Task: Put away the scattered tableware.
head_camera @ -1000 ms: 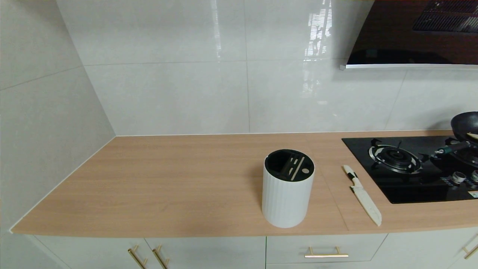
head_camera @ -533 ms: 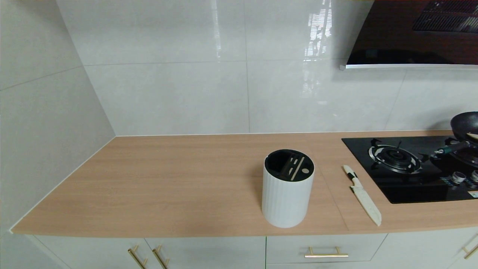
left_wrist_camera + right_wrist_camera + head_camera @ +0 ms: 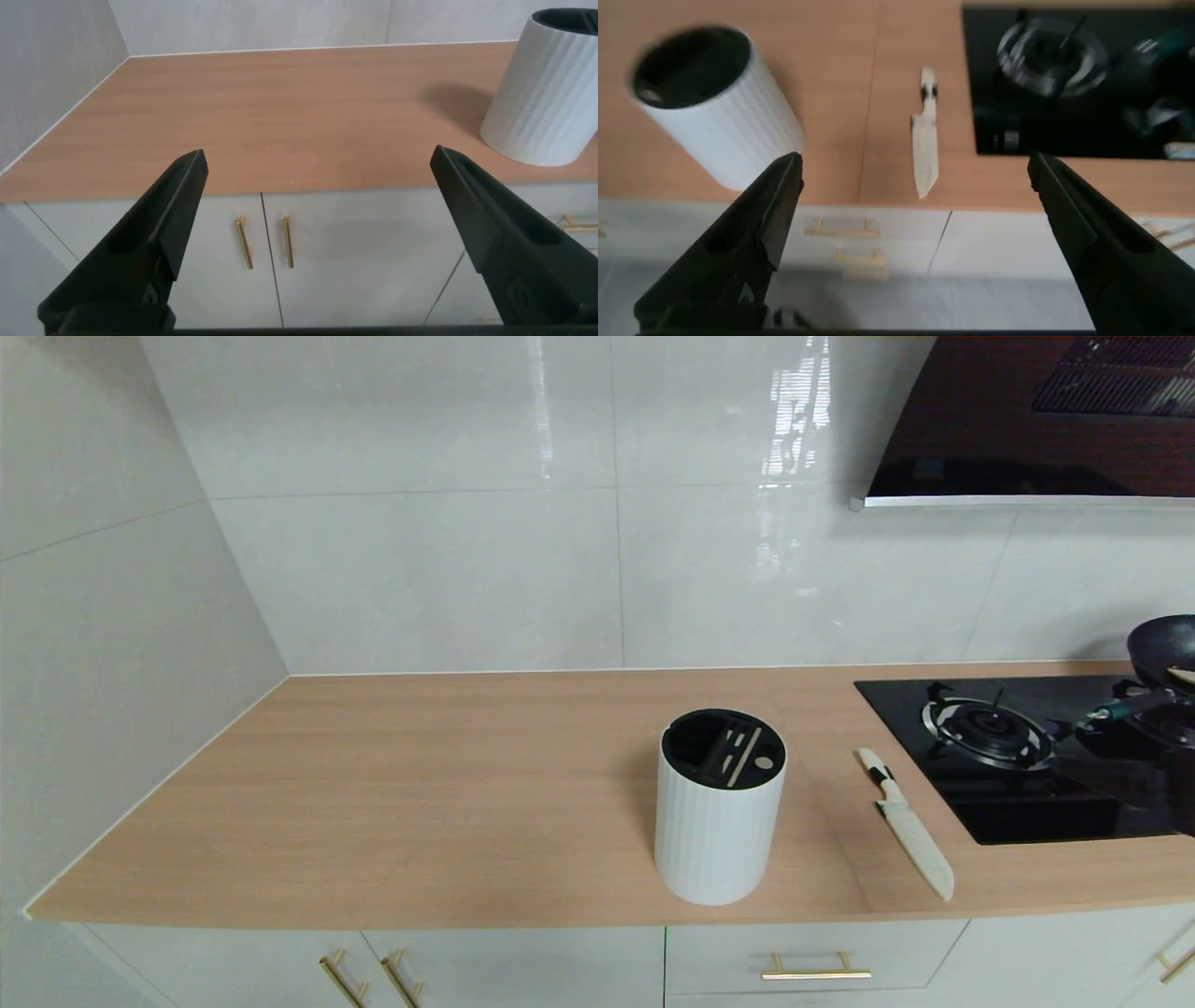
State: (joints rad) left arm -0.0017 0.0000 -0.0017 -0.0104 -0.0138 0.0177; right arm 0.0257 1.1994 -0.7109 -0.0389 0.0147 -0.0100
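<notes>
White-bladed kitchen knife w/ white-and-black handle (image 3: 907, 826) lies flat on wooden countertop (image 3: 420, 784), btwn tall white ribbed utensil holder (image 3: 720, 807) and black gas hob (image 3: 1008, 756). Prob. light, stiff, sharp, so pinch at the handle. Holder upright, black slotted insert, no utensils visible inside; left gripper (image 3: 318, 163) and right gripper (image 3: 913, 168) both spread wide, empty.

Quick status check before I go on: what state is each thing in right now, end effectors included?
knife: lying flat on the counter, between holder and hob, not held.
holder: upright, nothing sticking out of its slots.
left end effector: open, empty.
right end effector: open, empty.
drawer: shut.
</notes>
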